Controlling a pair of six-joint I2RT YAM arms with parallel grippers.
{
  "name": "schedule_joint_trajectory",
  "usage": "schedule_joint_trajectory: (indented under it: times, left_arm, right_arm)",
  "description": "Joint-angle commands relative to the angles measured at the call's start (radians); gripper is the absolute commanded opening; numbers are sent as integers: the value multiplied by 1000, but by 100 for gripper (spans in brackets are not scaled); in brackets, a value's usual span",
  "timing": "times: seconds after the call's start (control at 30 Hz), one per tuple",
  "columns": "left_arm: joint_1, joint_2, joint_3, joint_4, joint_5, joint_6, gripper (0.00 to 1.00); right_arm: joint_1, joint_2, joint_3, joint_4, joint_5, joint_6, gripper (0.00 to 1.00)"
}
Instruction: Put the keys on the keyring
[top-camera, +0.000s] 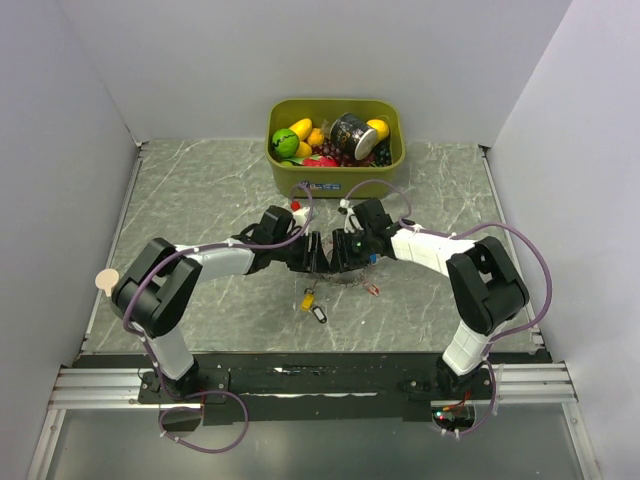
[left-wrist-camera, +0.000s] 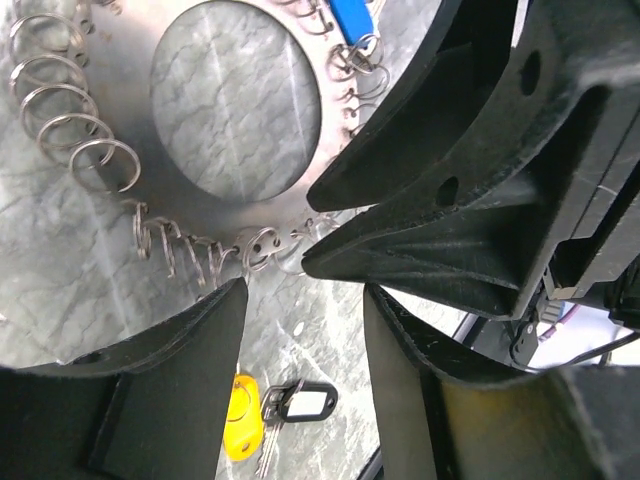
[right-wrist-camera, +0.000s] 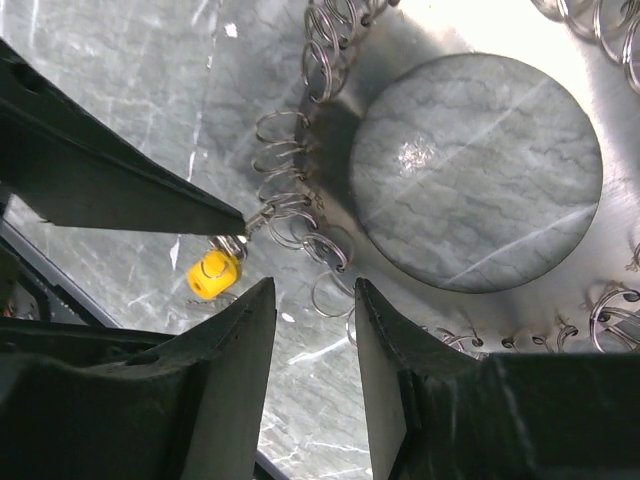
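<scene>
Hovering part open at the rim of the keyring (left-wrist-camera: 125, 60), the left hand (left-wrist-camera: 305, 297) has nothing between its fingers; bench (top-camera: 200, 200) and loose keys show through the gap. The right hand (right-wrist-camera: 314, 292) faces it, also part open and holding nothing, one tip right at the small wire loops along that rim. The ring lies flat mid-bench between the two hands. A blue key (left-wrist-camera: 350, 15) sits against a loop; whether it is hooked on, I cannot tell. A yellow key (left-wrist-camera: 240, 430) and a black-tagged key (left-wrist-camera: 305, 405) lie loose towards the near edge. I'd judge a loop is being readied. Next, one hand must steady the ring while the other fetches a loose key.
</scene>
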Motion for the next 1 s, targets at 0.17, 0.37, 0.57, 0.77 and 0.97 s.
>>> schedule_joint_trajectory:
  times: [0.17,0.37,0.57,0.77,0.97]
  left_arm:
    - [-18,-1,2,66,48,-4,56]
    - [-16,-23,-9,78,41,-10,56]
    - [-18,-23,-20,96,41,-27,56]
    - [-18,-34,-28,92,36,-30,56]
    - [-16,-64,-49,101,30,-43,56]
  right_arm:
    - [19,-70,-8,-53,98,-42,45]
    - [61,-125,-63,-67,230,-85,45]
    - [125,-157,-85,-70,304,-123,45]
    - [197,-143,-76,-81,431,-142,45]
    - [256,-131,-73,-71,523,-151,45]
